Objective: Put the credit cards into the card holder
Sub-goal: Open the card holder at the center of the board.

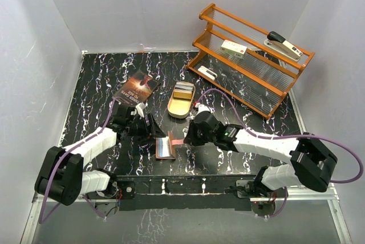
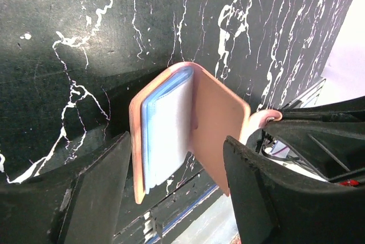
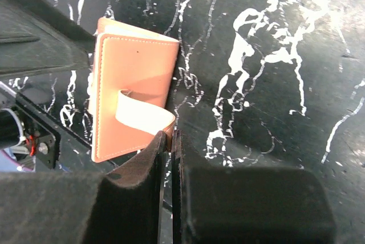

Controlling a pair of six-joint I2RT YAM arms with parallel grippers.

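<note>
Shows bluish sleeves [image 2: 165, 130] mid-frame only from left wrist; straddles card holder [image 2: 217, 124], left gripper [image 2: 177, 141] parted; clamps tab [image 3: 142, 113], right gripper [image 3: 173, 135] closed.

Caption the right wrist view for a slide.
Right pincer pinching the snap tab of the card holder on a black marbled table.

The card holder [image 3: 137, 78], its snap tab [image 3: 142, 116] (pale, looped) tight between the jaws.
</note>
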